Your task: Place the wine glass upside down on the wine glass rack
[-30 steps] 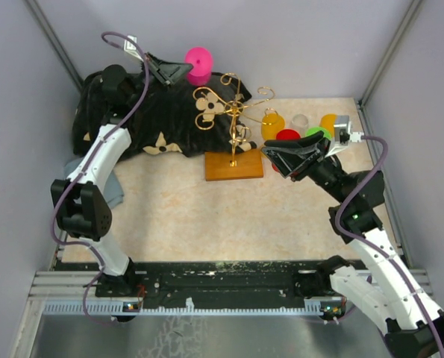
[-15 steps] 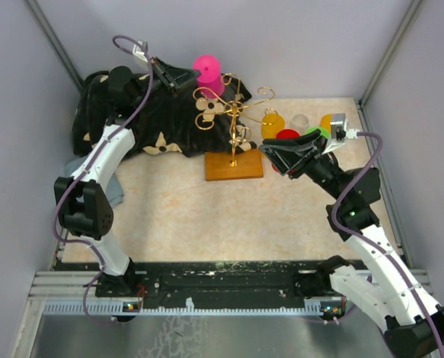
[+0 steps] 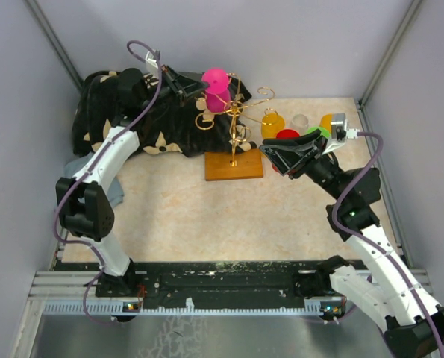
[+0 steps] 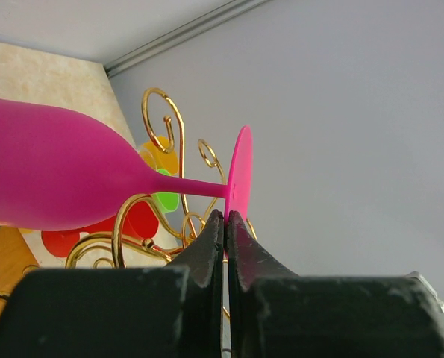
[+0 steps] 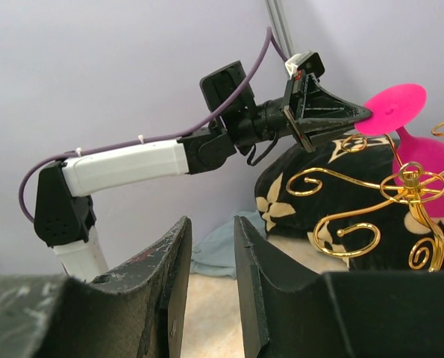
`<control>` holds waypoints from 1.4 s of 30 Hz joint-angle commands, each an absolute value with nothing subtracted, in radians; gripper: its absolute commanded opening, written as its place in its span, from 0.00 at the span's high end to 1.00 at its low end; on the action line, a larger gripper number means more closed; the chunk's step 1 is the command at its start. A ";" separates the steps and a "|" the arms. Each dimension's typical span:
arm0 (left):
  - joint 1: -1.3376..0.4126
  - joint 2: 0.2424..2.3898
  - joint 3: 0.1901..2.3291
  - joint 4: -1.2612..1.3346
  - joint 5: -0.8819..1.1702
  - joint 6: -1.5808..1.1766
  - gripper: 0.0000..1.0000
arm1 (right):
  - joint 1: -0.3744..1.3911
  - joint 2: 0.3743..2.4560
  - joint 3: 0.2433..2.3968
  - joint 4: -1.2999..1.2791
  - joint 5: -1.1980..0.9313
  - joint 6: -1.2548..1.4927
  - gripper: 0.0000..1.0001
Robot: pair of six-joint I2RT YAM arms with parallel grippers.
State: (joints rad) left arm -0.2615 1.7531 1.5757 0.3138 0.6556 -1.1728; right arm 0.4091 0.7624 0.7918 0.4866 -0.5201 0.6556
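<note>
Pink wine glass (image 3: 216, 89), foot pinched in left fingers (image 4: 203, 253), beside gold rack (image 3: 234, 165); right fingers (image 5: 169, 283) spread.

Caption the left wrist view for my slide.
Left gripper pinches the pink wine glass by its foot beside the gold rack.

overhead view, close wrist views share rack (image 3: 233, 168)

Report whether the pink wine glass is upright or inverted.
Inverted, tilted: the wine glass has foot uppermost, bowl below, left pincer pinching the foot's rim.
</note>
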 commanded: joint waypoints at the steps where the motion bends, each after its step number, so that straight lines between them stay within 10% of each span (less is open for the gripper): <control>1: -0.275 1.731 1.621 0.258 0.665 -1.132 1.00 | 0.403 0.752 0.785 0.551 -0.512 0.661 0.70; 42: -0.377 1.928 1.845 0.169 0.518 -1.139 1.00 | 0.403 0.725 0.729 0.530 -0.496 0.631 0.71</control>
